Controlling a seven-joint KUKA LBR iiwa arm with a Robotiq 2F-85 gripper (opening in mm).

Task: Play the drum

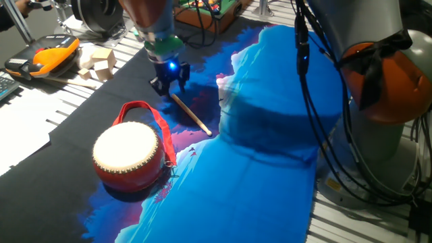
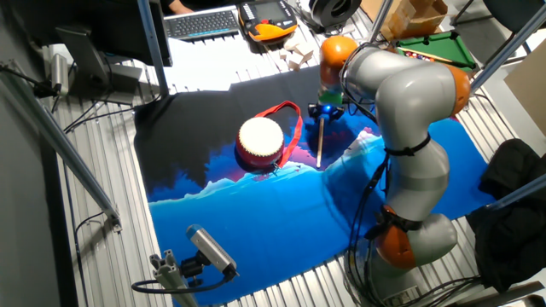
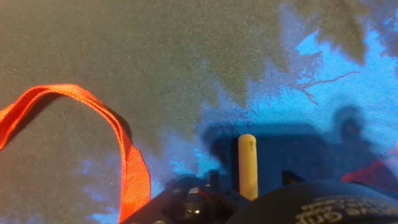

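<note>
The drum point(image 1: 128, 154), with a red body and a cream head, stands upright on the dark cloth; it also shows in the other fixed view point(image 2: 259, 141). Its red strap point(image 1: 138, 108) loops toward the gripper and lies at the left of the hand view point(image 3: 93, 112). A thin wooden stick point(image 1: 192, 116) lies flat on the cloth to the right of the drum. My gripper point(image 1: 169, 86) is low over the stick's far end, away from the drum. In the hand view the stick's end point(image 3: 247, 165) sits between the fingers of my gripper point(image 3: 249, 182), with gaps on both sides. The jaws look open.
A blue and black cloth point(image 1: 256, 175) covers the table. Wooden blocks point(image 1: 98, 62) and an orange-black device point(image 1: 44, 57) lie beyond the cloth's far edge. A keyboard point(image 2: 203, 21) and a small green pool table point(image 2: 435, 47) stand at the back. A camera point(image 2: 209, 247) stands near the front.
</note>
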